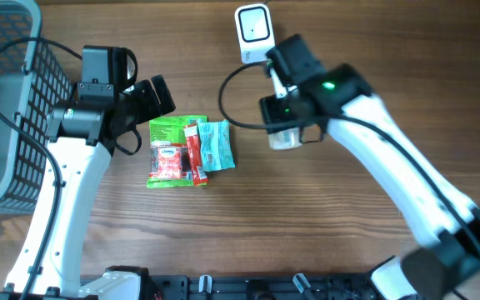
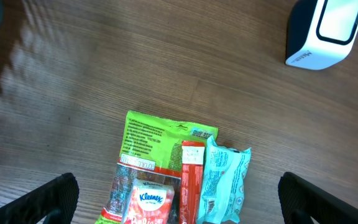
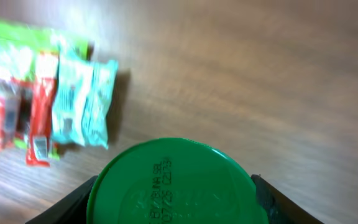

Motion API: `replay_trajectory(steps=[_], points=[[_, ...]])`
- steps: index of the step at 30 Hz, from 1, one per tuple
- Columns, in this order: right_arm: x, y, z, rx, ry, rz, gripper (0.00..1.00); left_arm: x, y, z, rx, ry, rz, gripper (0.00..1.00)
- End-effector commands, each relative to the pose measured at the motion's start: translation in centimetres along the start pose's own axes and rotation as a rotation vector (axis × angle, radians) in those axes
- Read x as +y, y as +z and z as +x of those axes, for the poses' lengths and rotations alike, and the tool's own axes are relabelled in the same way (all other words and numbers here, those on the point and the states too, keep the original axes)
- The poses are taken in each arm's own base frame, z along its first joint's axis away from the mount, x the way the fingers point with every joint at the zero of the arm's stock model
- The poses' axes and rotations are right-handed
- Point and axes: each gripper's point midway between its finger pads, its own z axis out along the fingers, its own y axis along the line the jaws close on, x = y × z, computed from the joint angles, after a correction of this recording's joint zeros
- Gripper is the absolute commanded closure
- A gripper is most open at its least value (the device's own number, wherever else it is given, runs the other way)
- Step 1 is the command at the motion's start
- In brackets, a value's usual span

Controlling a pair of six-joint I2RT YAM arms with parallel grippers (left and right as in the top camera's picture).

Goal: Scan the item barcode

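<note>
**Jar (image 1: 286,138) in right gripper (image 3: 173,200), near scanner (image 1: 252,25)**

Pinched between the two fingers (image 3: 73,208), green lid (image 3: 173,177) facing the wrist camera, a stamped code on top. Hangs above bare table (image 1: 340,225), close to the scanner but not in front of its window, and well apart from the packets (image 1: 188,150).

Looks like a small clear tub with a screw lid: stiff, probably light, walls smooth and likely slippery. Calls for a firm squeeze across the body just under the lid rim, not on the lid itself, which could turn. Unlikely to crush under this hold; likelier to twist or slide if swung fast.

No barcode visible in any view; presumably on the side wall or base, so probably needs turning toward the scanner window without a finger covering the label.

On the other side, left gripper (image 2: 179,202) spread wide, holding nothing, hovering over the packets.
</note>
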Motion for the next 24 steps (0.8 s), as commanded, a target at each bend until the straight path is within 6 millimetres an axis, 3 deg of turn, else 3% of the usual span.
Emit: replay_trajectory(steps=[1,6,12,16,24], points=[[-2.9,-4.1,-1.6,-0.152,0.084,0.133,0.45,0.3,-0.3,-0.4,-0.017,0.007,-0.01,0.0],[-4.2,-7.9,-1.9,-0.289,0.127,0.155,0.45,0.3,-0.3,-0.5,-0.017,0.007,-0.011,0.0],[-5.6,-7.9,-0.3,-0.44,0.162,0.178,0.45,0.3,-0.3,-0.5,-0.017,0.007,-0.011,0.0],[-6.3,-5.0,1.2,-0.551,0.163,0.188,0.45,0.3,-0.3,-0.5,-0.017,0.007,-0.011,0.0],[-7.3,3.9,3.9,-0.654,0.036,0.267,0.45,0.3,-0.3,-0.5,-0.017,0.007,-0.011,0.0]])
